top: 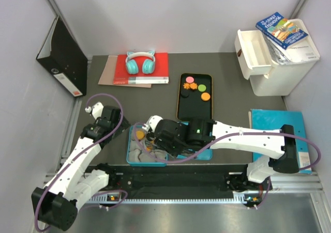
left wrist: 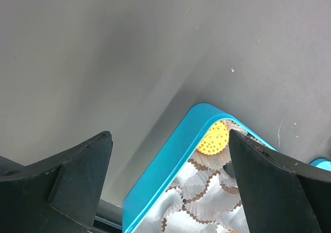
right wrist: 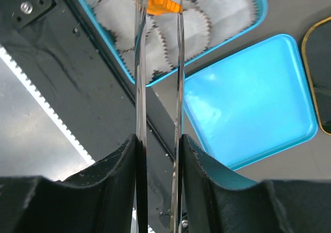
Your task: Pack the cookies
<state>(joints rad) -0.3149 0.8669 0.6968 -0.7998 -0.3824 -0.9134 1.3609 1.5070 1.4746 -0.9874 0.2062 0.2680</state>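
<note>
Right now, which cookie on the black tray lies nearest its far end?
The pink cookie, the only pink one, at the tray's far end; the rest lie closer to the near edge.

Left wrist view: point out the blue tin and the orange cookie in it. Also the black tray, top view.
blue tin (left wrist: 165, 163), left wrist view, on its rim.
orange cookie (left wrist: 213, 138), left wrist view, middle of its dotted face.
black tray (top: 195, 109), top external view, bare floor.

glossy blue tray (left wrist: 164, 167), crinkled paper cups (left wrist: 202, 187), matt orange cookie (right wrist: 163, 4), matt grey table (left wrist: 129, 47)
</note>
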